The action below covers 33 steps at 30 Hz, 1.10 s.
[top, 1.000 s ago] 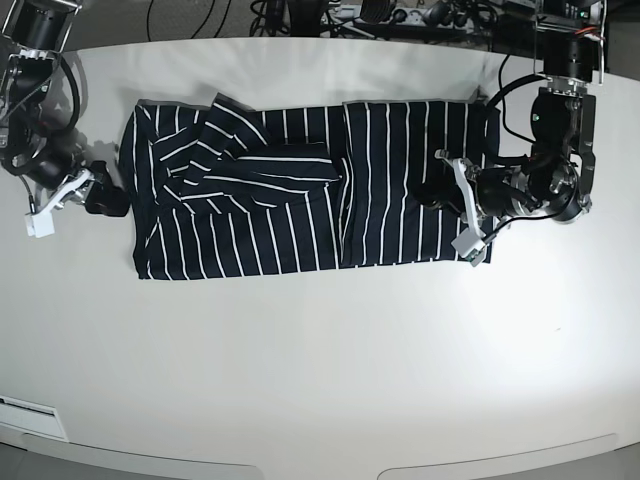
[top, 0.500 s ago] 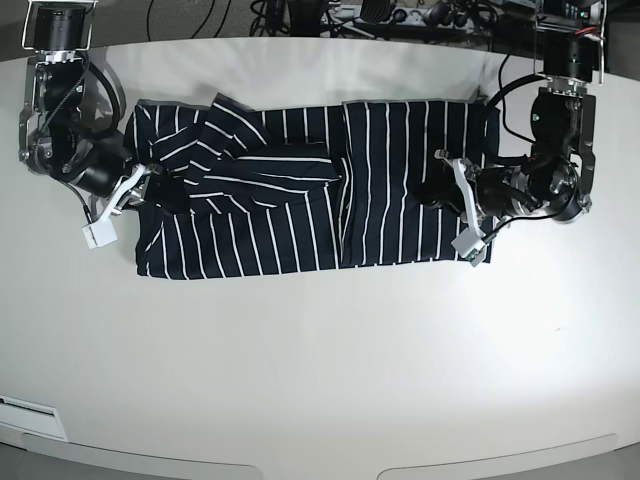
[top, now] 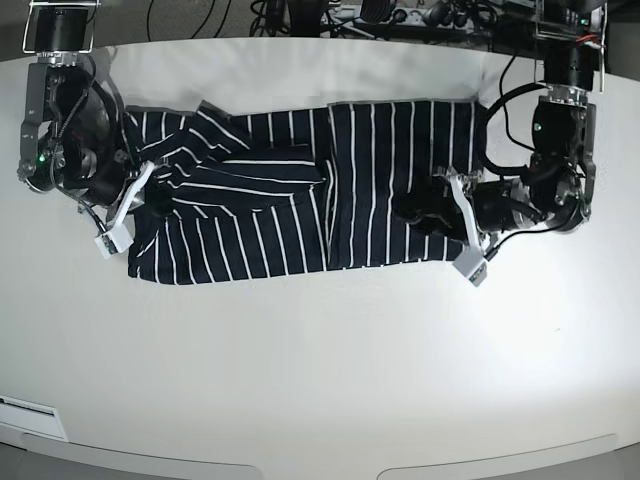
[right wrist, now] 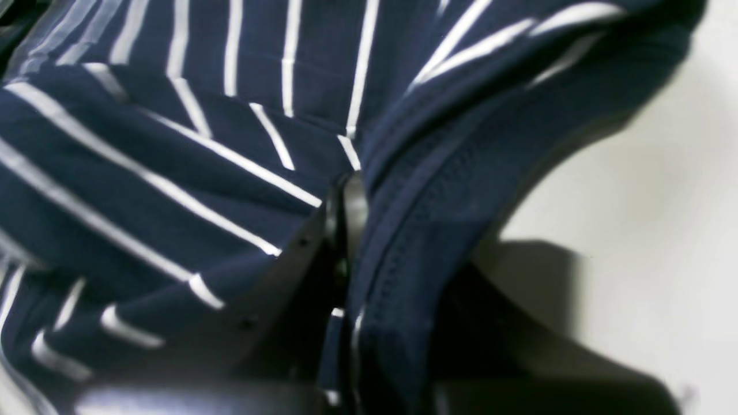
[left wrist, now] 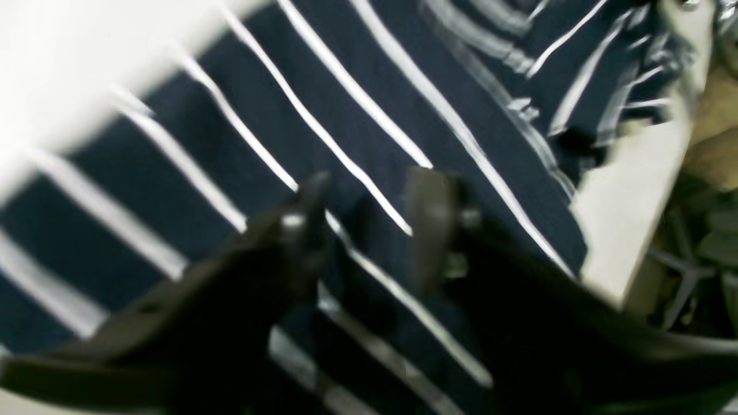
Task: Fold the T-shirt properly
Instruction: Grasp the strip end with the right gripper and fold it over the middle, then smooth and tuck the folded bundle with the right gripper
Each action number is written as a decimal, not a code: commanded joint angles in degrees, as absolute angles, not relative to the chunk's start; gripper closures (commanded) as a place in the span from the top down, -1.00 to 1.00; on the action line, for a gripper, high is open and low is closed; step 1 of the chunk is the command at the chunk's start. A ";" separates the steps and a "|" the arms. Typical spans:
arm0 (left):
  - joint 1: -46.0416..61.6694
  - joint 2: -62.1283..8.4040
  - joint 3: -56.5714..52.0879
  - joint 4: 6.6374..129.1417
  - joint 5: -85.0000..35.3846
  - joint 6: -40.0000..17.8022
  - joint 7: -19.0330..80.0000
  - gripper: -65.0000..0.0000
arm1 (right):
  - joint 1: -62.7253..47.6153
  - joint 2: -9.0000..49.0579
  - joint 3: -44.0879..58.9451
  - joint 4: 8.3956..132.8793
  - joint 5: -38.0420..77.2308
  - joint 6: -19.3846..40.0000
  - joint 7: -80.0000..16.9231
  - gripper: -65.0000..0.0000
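Note:
The dark navy T-shirt (top: 260, 230) with thin white stripes lies partly folded across the white table (top: 320, 380). In the base view my right gripper (top: 150, 190) is at the shirt's left edge. The right wrist view shows that gripper (right wrist: 351, 213) shut on a thick seamed edge of the T-shirt (right wrist: 173, 173), lifted slightly off the table. My left gripper (top: 415, 210) is over the shirt's right part. In the left wrist view the left gripper (left wrist: 369, 202) has its jaws a little apart, low over the striped cloth (left wrist: 346, 86), which runs flat between them.
Cables and equipment (top: 330, 15) lie behind the table's far edge. A white label (top: 25, 408) sits near the front left rim. The table's curved front edge runs along the bottom of the base view.
My right gripper moved from beside the shirt onto its left edge and shut on it. The whole shirt shifted slightly left. My left gripper moved a little left with it.

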State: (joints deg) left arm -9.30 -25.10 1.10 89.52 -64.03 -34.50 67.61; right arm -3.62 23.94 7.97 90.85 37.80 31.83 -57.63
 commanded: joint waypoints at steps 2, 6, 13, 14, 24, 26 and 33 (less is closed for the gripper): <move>-11.86 -25.89 -0.38 90.28 -66.89 -34.54 67.75 0.05 | -2.59 25.80 8.29 92.79 32.01 29.41 -59.55 -1.00; -13.89 -25.89 -4.12 90.28 -67.11 -34.54 67.92 0.05 | -1.23 28.10 8.29 95.98 24.56 24.86 -59.44 -1.00; -11.90 -25.89 -9.19 90.26 -62.94 -35.38 67.90 0.05 | 1.89 32.29 8.29 101.95 9.56 11.73 -58.50 -1.00; -11.00 -25.89 -9.19 90.26 -62.22 -35.81 67.83 0.05 | 1.91 32.62 8.29 103.46 7.99 10.24 -58.50 -1.00; -3.84 -25.85 -9.17 90.26 -61.52 -36.82 65.39 0.05 | 1.89 32.12 8.29 115.81 34.20 16.86 -61.87 -1.00; -3.29 -25.85 -9.19 90.26 -61.52 -37.54 65.39 0.05 | 1.89 31.51 8.29 117.01 43.40 20.93 -63.18 -1.00; -3.01 -25.67 -9.17 90.26 -61.78 -37.78 65.49 0.05 | 1.89 29.17 8.29 117.69 70.94 32.40 -67.05 -1.00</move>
